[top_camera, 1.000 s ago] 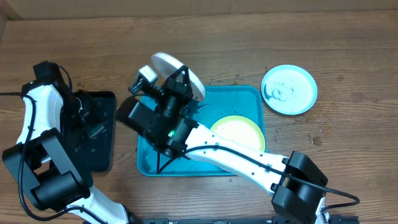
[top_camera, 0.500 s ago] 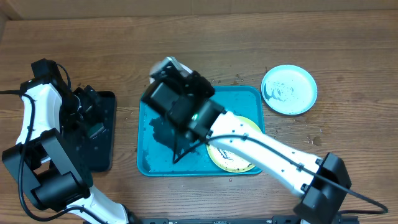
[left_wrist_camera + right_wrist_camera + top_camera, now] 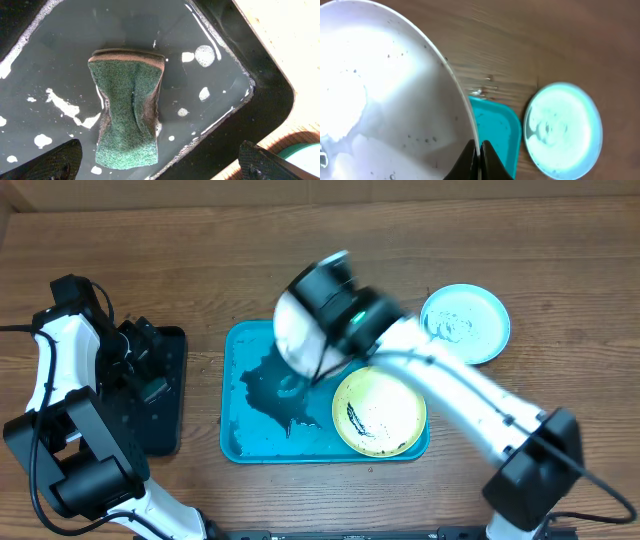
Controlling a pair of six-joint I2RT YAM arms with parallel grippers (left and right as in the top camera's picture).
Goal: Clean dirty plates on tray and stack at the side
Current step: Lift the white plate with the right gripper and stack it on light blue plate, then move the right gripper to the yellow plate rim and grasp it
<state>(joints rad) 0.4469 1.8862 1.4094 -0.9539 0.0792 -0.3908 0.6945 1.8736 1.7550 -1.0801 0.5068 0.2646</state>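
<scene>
Over the upper half of the blue tray [image 3: 245,442], the right gripper [image 3: 479,157] is holding the white-rimmed plate [image 3: 293,335] aloft. Its fingers are pinching the plate's edge narrowly, a grip only the right wrist camera is showing. The overhead view is smearing that plate with motion blur, so its tilt appears steep but cannot be read exactly. From the wrist, its wet, speckled face is filling the left of the frame. The tray is lying with its long axis running left to right across the table [image 3: 150,260], and wet dark patches are showing on its left half. The yellow-green plate [image 3: 380,412] is lying flat in the tray's lower right corner, with a dark smear on its white centre. The light blue plate [image 3: 465,323] is sitting flat on the table, just off the tray's upper right corner. At the left of the frame, the left gripper [image 3: 160,157] is hovering with fingers spread wide above the black tray [image 3: 165,430]. The left wrist camera is clearly revealing the green sponge [image 3: 129,120] lying untouched in that tray's soapy water, its long axis running top to bottom.
</scene>
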